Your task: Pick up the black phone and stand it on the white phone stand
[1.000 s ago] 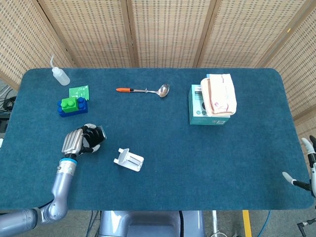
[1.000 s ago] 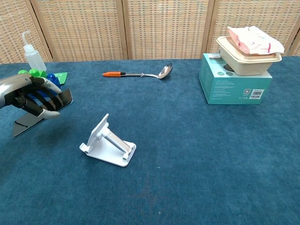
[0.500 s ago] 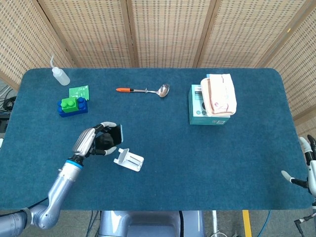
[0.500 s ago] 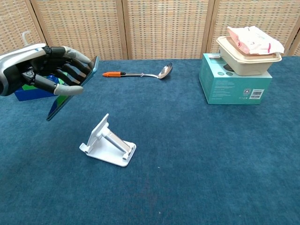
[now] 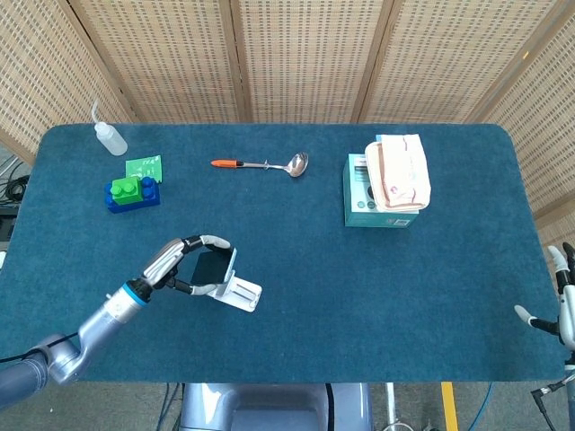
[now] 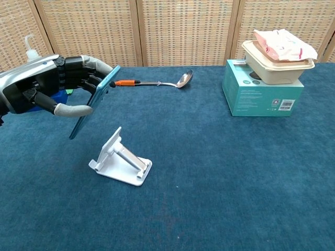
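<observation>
My left hand [image 5: 184,266] [image 6: 49,93] grips the black phone [image 5: 216,264] [image 6: 94,102] in the air, tilted and seen edge-on in the chest view. The phone hangs just above and to the left of the white phone stand [image 5: 236,291] [image 6: 121,159], which rests on the blue table near the front left. I cannot tell whether phone and stand touch; in the chest view a small gap shows. My right hand [image 5: 559,298] shows only at the far right edge of the head view, off the table, fingers apart and holding nothing.
A spoon with an orange handle [image 5: 260,164] [image 6: 155,82] lies at the back. A teal box [image 5: 370,199] [image 6: 263,94] carrying a lidded container and a pink packet stands at the right. Toy bricks [image 5: 133,190] and a squeeze bottle [image 5: 110,137] sit at the back left.
My left hand has lifted the phone off the table and carried it right, from beside the bricks to just above the stand. The right hand stays at the edge.
</observation>
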`<state>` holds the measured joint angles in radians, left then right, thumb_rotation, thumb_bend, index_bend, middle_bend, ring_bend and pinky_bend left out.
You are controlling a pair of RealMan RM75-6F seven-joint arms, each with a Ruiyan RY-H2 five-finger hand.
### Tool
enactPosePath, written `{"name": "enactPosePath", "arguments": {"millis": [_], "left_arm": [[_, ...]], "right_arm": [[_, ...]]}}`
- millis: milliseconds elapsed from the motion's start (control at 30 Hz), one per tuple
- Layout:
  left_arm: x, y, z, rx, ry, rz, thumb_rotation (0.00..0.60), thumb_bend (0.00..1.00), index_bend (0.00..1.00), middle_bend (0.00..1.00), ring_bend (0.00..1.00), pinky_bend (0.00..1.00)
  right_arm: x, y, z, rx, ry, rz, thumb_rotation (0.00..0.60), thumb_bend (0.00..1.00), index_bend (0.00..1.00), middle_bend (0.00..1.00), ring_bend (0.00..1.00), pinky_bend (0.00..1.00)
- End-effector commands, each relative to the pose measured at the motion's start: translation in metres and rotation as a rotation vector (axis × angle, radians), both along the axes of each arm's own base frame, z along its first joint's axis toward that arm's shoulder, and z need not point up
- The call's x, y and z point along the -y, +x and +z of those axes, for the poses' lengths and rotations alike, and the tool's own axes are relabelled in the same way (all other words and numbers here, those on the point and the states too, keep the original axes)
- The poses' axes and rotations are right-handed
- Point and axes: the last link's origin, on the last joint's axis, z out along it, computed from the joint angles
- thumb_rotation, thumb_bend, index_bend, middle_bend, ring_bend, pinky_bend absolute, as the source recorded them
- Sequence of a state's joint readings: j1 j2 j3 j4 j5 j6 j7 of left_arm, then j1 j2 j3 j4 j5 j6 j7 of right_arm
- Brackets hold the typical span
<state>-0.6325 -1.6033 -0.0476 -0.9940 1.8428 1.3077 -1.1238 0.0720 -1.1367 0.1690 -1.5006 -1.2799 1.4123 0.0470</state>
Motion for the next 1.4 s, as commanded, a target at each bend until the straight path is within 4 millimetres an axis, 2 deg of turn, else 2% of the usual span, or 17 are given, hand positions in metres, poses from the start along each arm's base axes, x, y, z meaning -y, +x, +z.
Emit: {"name": "enactPosePath", "arguments": {"millis": [33, 267, 367, 700, 867, 1400], "left_arm": [[0.006, -0.002, -0.017, 0.11, -0.082, -0.093, 0.6, 0.34, 0.37, 0.39, 0.42, 0.42], [0.004, -0.009, -0.024, 0.178, -0.117, -0.077, 0.6, 0.35, 0.38, 0.39, 0.42, 0.42], [0.008, -0.011, -0.034, 0.199, -0.138, -0.06, 0.6, 0.35, 0.38, 0.39, 0.42, 0.42], [0.008, -0.017, -0.044, 0.227, -0.098, -0.019, 0.6, 0.35, 0.38, 0.39, 0.42, 0.42], [0.006, -0.018, -0.047, 0.229, -0.069, -0.007, 0.6, 0.33, 0.39, 0.39, 0.42, 0.42], [0.007, -0.023, -0.064, 0.179, -0.136, 0.03, 0.6, 0.29, 0.38, 0.39, 0.42, 0.42]], "right_arm": [[0.004, -0.002, 0.0, -0.007, -0.007, -0.018, 0.6, 0.0, 0.0, 0.0, 0.0, 0.0], [0.007, -0.004, -0.002, -0.013, -0.001, -0.037, 0.6, 0.0, 0.0, 0.0, 0.0, 0.0], [0.008, -0.004, -0.003, -0.015, 0.004, -0.041, 0.6, 0.0, 0.0, 0.0, 0.0, 0.0], [0.008, -0.005, -0.002, -0.016, 0.002, -0.047, 0.6, 0.0, 0.0, 0.0, 0.0, 0.0], [0.008, -0.007, -0.002, -0.018, 0.001, -0.058, 0.6, 0.0, 0.0, 0.0, 0.0, 0.0], [0.009, -0.009, 0.0, -0.014, -0.001, -0.07, 0.6, 0.0, 0.0, 0.0, 0.0, 0.0]]}}
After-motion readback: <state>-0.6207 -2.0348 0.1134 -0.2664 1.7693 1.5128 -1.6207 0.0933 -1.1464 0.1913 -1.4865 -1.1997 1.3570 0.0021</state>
